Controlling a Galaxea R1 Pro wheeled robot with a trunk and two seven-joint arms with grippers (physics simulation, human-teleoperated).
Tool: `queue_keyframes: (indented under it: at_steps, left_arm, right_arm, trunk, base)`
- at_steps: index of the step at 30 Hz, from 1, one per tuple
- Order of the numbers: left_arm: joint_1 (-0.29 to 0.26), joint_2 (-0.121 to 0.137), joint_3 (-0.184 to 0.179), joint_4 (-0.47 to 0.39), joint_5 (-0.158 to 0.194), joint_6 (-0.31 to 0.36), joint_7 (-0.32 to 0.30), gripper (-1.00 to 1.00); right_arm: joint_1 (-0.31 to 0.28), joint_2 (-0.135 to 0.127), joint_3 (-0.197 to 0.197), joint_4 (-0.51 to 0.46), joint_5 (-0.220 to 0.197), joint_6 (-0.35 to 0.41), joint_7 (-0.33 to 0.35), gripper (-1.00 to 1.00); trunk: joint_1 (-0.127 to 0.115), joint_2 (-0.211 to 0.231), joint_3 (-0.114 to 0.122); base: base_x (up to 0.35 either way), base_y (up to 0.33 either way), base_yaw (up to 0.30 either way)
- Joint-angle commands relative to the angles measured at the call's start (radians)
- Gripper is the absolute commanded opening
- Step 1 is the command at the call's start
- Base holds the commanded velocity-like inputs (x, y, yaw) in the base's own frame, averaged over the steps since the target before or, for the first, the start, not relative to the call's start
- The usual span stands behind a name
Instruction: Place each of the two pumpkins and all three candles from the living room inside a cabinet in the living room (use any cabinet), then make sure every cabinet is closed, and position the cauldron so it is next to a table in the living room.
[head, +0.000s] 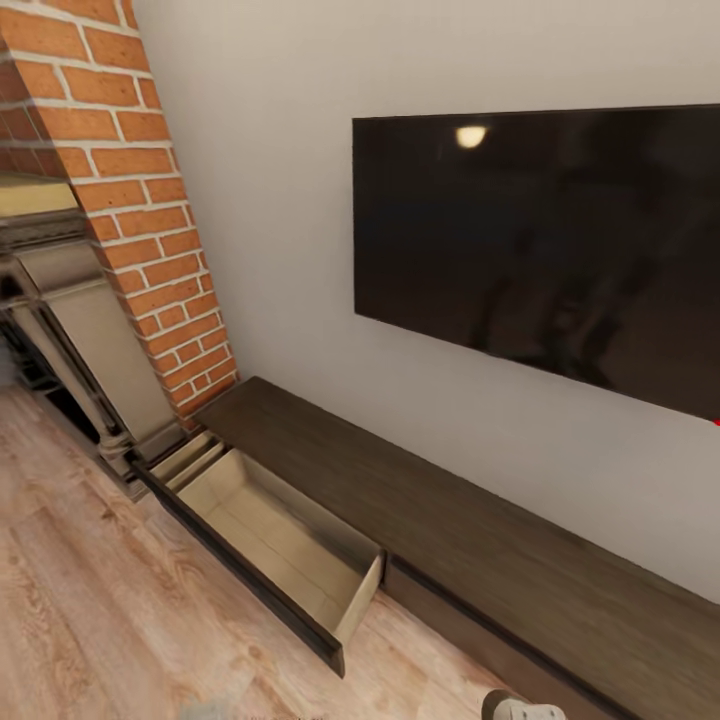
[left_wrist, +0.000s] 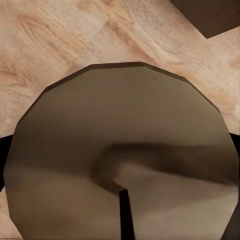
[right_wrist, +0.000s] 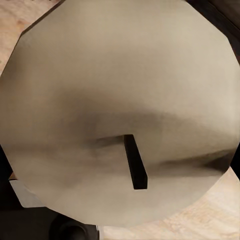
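Left gripper: spread or pressed together cannot be told, fingers not resolved. Close before its wrist camera, one candle (left_wrist: 125, 150): squat, grey-beige, matt, its round top rendered as a many-sided polygon, with one thin dark wick (left_wrist: 126, 215) at the centre. Beyond the candle, pale wood-grain floor and a dark-brown corner of furniture.

Right gripper: state likewise cannot be told. Close before its wrist camera, a second candle (right_wrist: 115, 90) of the same shape and colour, with one short black wick (right_wrist: 136, 162), square in section and leaning. Hold or mere nearness not determinable for either candle.

Head view, directions from the picture's centre:
- One cabinet (head: 480, 520), long, low, dark-brown wood with a flat grained top, running from 7 o'clock to 5 o'clock along the wall.
- One drawer (head: 362, 600) at 7 o'clock, pulled out over the floor; dark front, pale beige smooth insides; two compartments counted, one large and one narrow (head: 190, 458) at the end nearer the brick.
- One flat black glossy screen (head: 540, 250) at 2 o'clock, mounted on a plain off-white wall (head: 270, 200), reflecting one small lamp spot.
- One red-brick column (head: 150, 200) at 10 o'clock, with pale mortar joints.
- One beige moulded mantel (head: 80, 320) at 9 o'clock.
- Light wood-plank floor (head: 100, 600) at 8 o'clock.
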Motion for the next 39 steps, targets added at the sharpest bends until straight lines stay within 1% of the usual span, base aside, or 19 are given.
queue_keyframes:
  at_steps: [1, 39]
  left_arm:
    - [0.001, 0.000, 0.000, 0.000, -0.001, 0.000, 0.002, -1.00]
    - [0.005, 0.000, 0.000, 0.000, -0.001, -0.006, 0.003, -1.00]
  right_arm:
    - [0.000, 0.000, 0.001, 0.000, 0.000, 0.000, -0.001, -1.00]
    - [0.000, 0.000, 0.001, 0.001, 0.004, 0.001, -0.001, -1.00]
  trunk:
    - [0.000, 0.000, 0.000]
    - [0.000, 0.000, 0.000]
  base:
    - [0.000, 0.000, 0.289]
    - [0.000, 0.000, 0.289]
